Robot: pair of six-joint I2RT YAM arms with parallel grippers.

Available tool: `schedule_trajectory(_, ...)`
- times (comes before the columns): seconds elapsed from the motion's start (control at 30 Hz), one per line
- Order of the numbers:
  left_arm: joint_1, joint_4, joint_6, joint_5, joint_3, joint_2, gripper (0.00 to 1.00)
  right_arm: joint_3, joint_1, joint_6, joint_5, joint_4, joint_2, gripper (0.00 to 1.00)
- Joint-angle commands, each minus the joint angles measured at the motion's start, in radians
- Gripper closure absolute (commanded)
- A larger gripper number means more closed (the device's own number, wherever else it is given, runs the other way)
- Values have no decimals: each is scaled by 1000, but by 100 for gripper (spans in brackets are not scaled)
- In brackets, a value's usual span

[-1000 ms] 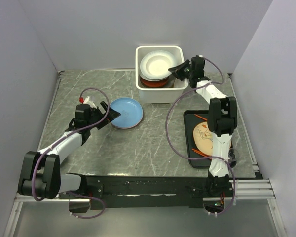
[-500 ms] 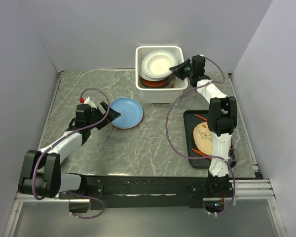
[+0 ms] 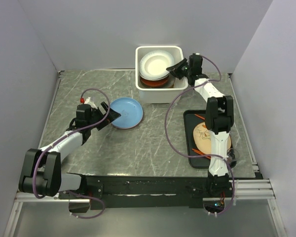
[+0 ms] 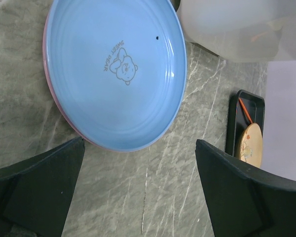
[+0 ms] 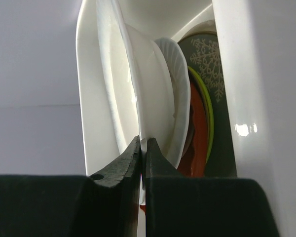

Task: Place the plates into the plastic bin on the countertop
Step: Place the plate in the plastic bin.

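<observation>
Plates: my right gripper (image 5: 142,144) clamps the rim of one round white plate (image 3: 156,63), tilted on the stack in the deep white plastic bin (image 3: 163,94). My left gripper (image 3: 110,112) gapes wide by two more, a pale blue plate (image 3: 128,112) atop a pink plate (image 4: 53,101), on the grey marble countertop (image 3: 138,143). Since a second ago, the right wrist has crept left.

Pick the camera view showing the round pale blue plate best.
Left wrist view: the round pale blue plate is large and close, its bear print legible. The top external view shows the plate small, print unreadable. The right wrist view misses it.
</observation>
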Motion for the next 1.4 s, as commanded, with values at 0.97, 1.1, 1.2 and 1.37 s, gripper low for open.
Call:
schedule_trajectory(0.97, 4, -23, 11, -8, 13, -49, 1, -473, -3, -181, 77, 73, -448, 27)
schedule_trajectory(1.1, 4, -28, 17, -20, 10, -46, 1, -545, -3, -185, 76, 116, -606, 26)
schedule_trajectory(1.2, 4, -23, 14, -27, 6, -40, 1, -631, -3, -198, 88, 156, -738, 25)
schedule_trajectory(1.37, 4, -8, 17, -42, 1, -26, 1, -784, -3, -250, 120, 150, -935, 23)
